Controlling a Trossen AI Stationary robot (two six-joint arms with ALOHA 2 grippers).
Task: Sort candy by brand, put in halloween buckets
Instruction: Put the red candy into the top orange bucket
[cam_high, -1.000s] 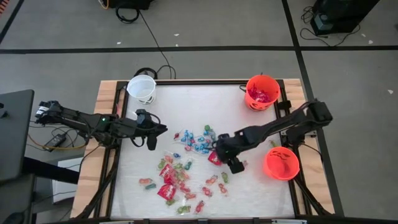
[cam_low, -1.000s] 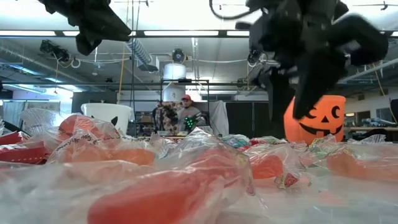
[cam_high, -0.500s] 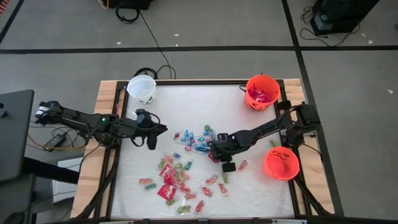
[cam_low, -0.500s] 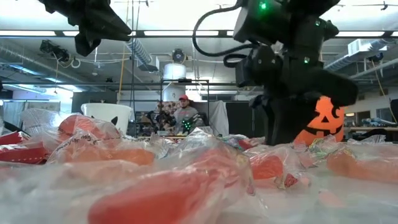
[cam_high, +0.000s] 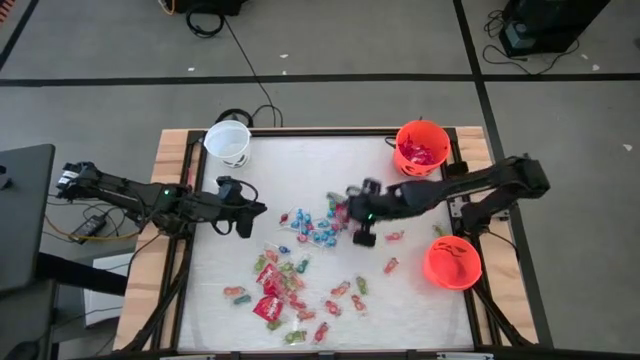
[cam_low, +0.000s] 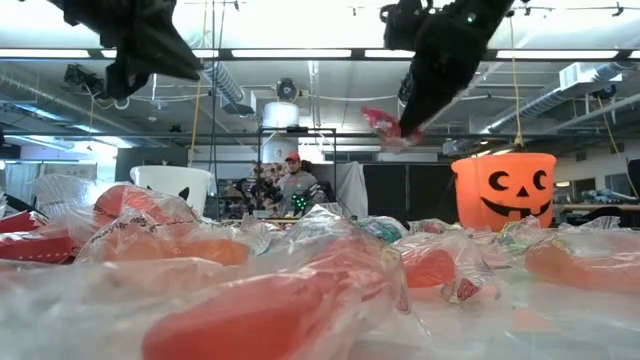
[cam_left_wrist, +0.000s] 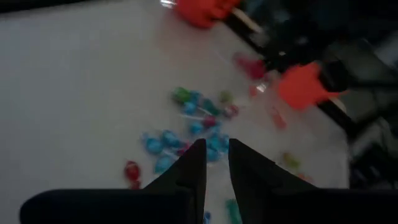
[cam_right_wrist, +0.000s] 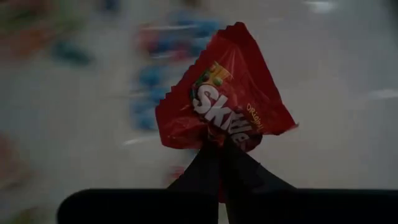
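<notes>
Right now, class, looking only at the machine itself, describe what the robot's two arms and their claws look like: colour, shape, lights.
Both arms are dark, nearly black, built of slim jointed segments. The left arm shows a small green light on one joint, and the right arm shows a green light too, seen in the low view. Each ends in a claw of two dark fingers that taper to narrow tips; the right claw looks the same.

My two dark arms

My left arm (cam_high: 150, 200) and right arm (cam_high: 470, 190) are black, slim and jointed, each with a small green light near the wrist. Each ends in two matte black tapered fingers (cam_left_wrist: 193, 171), wedge-shaped, on a broad black base.
</notes>
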